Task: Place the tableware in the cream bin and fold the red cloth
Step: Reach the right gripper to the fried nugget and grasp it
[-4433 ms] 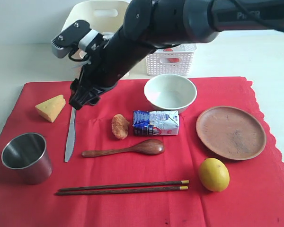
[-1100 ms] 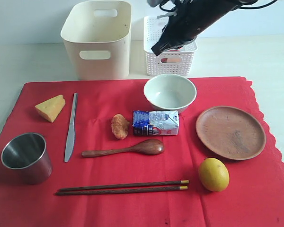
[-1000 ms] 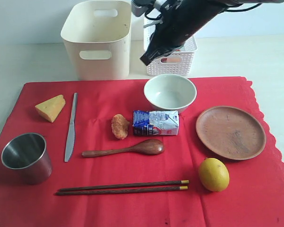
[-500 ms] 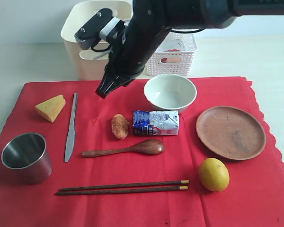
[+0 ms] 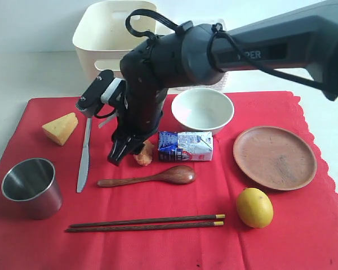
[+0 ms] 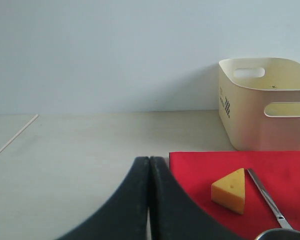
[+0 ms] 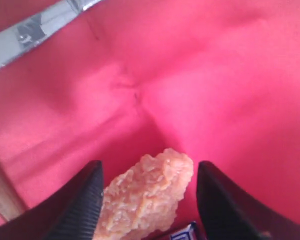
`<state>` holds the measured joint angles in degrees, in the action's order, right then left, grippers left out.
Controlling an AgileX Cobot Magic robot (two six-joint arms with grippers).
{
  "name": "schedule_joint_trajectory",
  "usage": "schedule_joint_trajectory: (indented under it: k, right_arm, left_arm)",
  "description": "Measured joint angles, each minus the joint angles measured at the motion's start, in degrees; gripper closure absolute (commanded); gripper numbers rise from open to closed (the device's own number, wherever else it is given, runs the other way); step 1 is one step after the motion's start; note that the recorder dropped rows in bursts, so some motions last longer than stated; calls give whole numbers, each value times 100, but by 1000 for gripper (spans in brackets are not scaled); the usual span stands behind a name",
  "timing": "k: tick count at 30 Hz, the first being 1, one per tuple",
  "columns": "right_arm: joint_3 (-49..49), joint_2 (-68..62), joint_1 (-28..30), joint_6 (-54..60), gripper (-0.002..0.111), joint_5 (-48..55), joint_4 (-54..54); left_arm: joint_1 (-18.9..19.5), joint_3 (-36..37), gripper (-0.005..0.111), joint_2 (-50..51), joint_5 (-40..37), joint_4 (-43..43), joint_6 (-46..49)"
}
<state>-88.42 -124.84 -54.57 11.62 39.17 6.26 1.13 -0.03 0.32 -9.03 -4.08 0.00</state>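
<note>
Right gripper has dropped from beside the cream bin to the cloth centre. Its fingers stand wide apart, straddling one fried food piece.

Count, near to far, all on the one red cloth:
- two dark chopsticks, gold tips, side by side
- one steel cup, upright
- one lemon
- one wooden spoon
- one brown plate
- one table knife
- one milk carton
- one cheese wedge
- one pale green bowl

Bin stands behind the cloth on a pale tabletop; plain light wall beyond. Left gripper off the cloth's edge, fingers pressed together, holding nothing.
</note>
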Motion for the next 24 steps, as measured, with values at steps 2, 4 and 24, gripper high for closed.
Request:
schedule_joint_trajectory:
  k: [2,4,24]
  right_arm:
    - [0,-25,0,-189,35,12,201]
    - [0,-25,0,-285,35,12,305]
    - [0,-296,0,-367,92,12,214]
  left_arm:
    - [0,0,107,0,0,0,0]
    - [0,0,107,0,0,0,0]
    - [0,0,107,0,0,0,0]
